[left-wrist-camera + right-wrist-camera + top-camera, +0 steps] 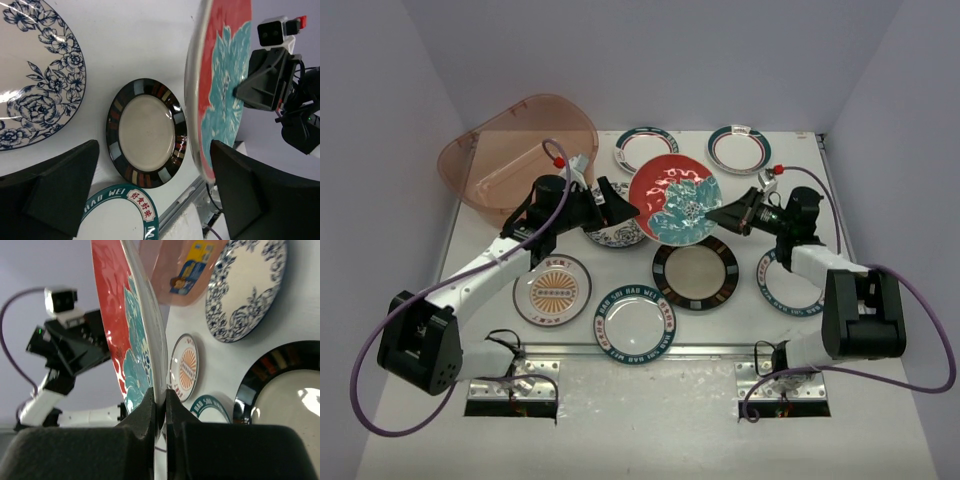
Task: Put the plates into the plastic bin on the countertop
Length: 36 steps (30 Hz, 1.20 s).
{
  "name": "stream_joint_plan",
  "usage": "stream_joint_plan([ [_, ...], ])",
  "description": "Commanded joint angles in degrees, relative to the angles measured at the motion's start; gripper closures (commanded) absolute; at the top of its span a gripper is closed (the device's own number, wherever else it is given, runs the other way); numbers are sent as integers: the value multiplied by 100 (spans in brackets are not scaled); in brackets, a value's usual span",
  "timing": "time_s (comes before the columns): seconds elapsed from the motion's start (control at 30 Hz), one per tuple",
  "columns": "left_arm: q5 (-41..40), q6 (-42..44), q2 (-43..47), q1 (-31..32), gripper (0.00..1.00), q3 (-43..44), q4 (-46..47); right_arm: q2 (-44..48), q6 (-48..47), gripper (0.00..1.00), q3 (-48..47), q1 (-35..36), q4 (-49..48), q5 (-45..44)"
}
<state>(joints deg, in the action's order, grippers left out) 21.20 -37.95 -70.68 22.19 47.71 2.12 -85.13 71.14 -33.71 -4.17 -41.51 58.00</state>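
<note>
**Red plate held tilted above the table, seven more lying flat**

There are eight plates in all. Seven lie flat on the white table [500,240]: two teal-rimmed ones at the back [647,148] [739,148], a blue floral plate [615,235], a black-and-gold plate [695,272], an orange sunburst plate [552,290], a teal-lettered plate [635,322], and one more [785,285] partly under the right arm. The eighth, the red plate [672,205] with a teal flower, is lifted clear of the table and is held tilted over its middle, between the two grippers. There is one bin [515,150], pinkish and translucent, at the far-left corner of the table, apart from the red plate.

The table sits inside plain pale walls, with a metal rail [705,350] along its near edge.

Both arms reach inward from their bases. The right gripper [713,213] has its fingers pressed together on the rim of the red plate, the thin edge pinched between the pads [150,405]. The left gripper [623,207] faces it from the other side with its fingers spread wide; the plate's rim stands just beside one finger [235,185], and whether they touch cannot be told.
</note>
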Motion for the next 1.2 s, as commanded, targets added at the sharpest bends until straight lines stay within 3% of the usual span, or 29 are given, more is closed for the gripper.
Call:
stream_joint_plan([
  [0.0, 440, -108, -383, 40, 15, 546, 724, 631, -625, 100, -416, 359, 519, 204],
  [0.13, 626, -229, -480, 49, 27, 529, 1122, 813, -961, 100, -609, 785, 1073, 63],
  [0.27, 771, -258, -490, 49, 100, 625, 1179, 884, -848, 100, -601, 813, 951, 45],
  [0.4, 578, -240, -393, 31, 100, 688, 1080, 893, -848, 97, -592, 822, 952, 1],
  [0.43, 506, -270, -339, 13, 100, 711, 1074, 899, -848, 75, -592, 822, 988, -23],
  [0.5, 497, -387, -259, -99, 100, 834, 1032, 918, -1039, 14, -672, 822, 1323, -138],
  [0.53, 544, -487, -208, -191, 100, 920, 1028, 927, -1185, 2, -732, 822, 1564, -208],
  [0.63, 716, -862, -91, -934, 100, 1385, 1069, 965, -1711, 1, -917, 798, 2498, -633],
  [0.77, 476, -1097, -62, -1756, 100, 2149, 444, 1174, -2436, 1, -1038, 739, 3640, -1272],
  [0.9, -559, -1141, -284, -2596, 100, 2937, -672, 1444, -2675, 1, -961, 629, 3907, -1492],
  [1.0, -1360, -1092, -919, -3108, 100, 3521, -1335, 1767, -2884, 1, -871, 632, 4306, -1697],
  [1.17, -1394, -946, -2237, -3485, 100, 4417, -1486, 2320, -3080, 1, -686, 620, 4578, -1950],
])
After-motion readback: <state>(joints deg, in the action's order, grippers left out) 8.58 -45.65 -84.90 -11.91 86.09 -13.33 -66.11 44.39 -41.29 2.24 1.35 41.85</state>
